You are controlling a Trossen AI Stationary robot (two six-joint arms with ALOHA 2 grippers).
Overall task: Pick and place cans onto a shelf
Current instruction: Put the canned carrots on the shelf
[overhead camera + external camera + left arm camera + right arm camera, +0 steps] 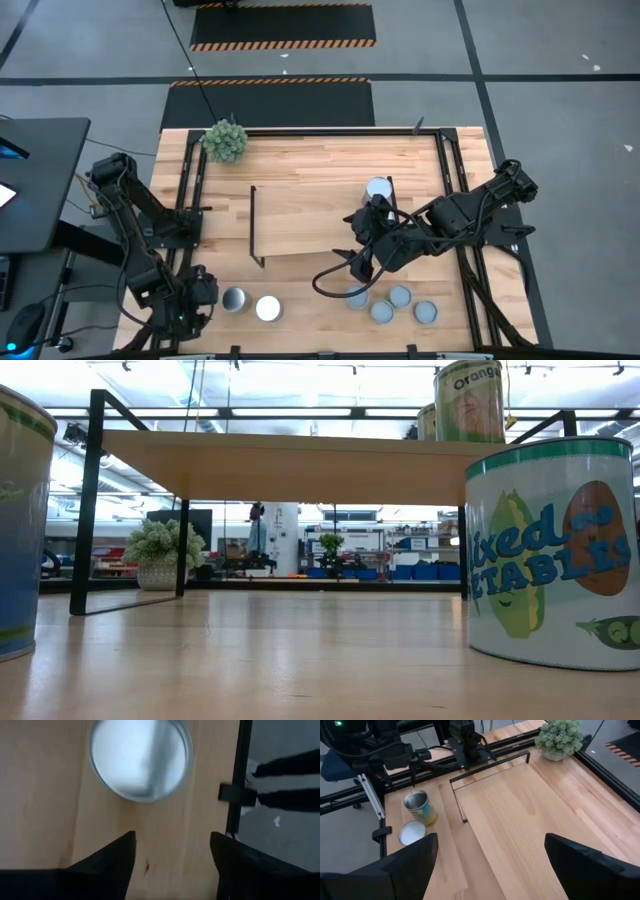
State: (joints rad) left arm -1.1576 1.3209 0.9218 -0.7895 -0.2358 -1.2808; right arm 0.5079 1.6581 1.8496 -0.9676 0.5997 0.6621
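1. Right gripper (362, 228) first: it hangs over the shelf (300, 222), near the board's right end, fingers (410, 855) spread wide with nothing between them. Released, empty.
2. Through that wrist view the bare shelf board runs away between the fingers toward its black rod frame (457, 795) at the far end.
3. Just behind the right gripper, one can (379, 188) stands on the shelf, silvery top up. The low view shows an orange-labelled can (468, 400) on the board, with what looks like a second one just behind it.
4. Below the right arm, four cans cluster on the table (320, 150) by the front edge: one (356, 296) partly under the arm's cable, then (399, 295), (381, 312) and (426, 312), close together.
5. Over to the left gripper (205, 290): it sits low at the table's front left corner, fingers (107, 860) parted, gripping nothing.
6. A white-topped can (140, 757) lies just ahead of those open fingers, apart from them.
7. From above, two cans stand beside that gripper: a grey-topped one (234, 299) nearest, a white-topped one (268, 308) next to it.
8. Low view: a vegetable-labelled can (555, 550) looms close on the table, another can (22, 525) at the opposite edge, shelf spanning overhead.
9. A spiky green plant (225, 140) sits at the table's far left corner, well away from both arms.
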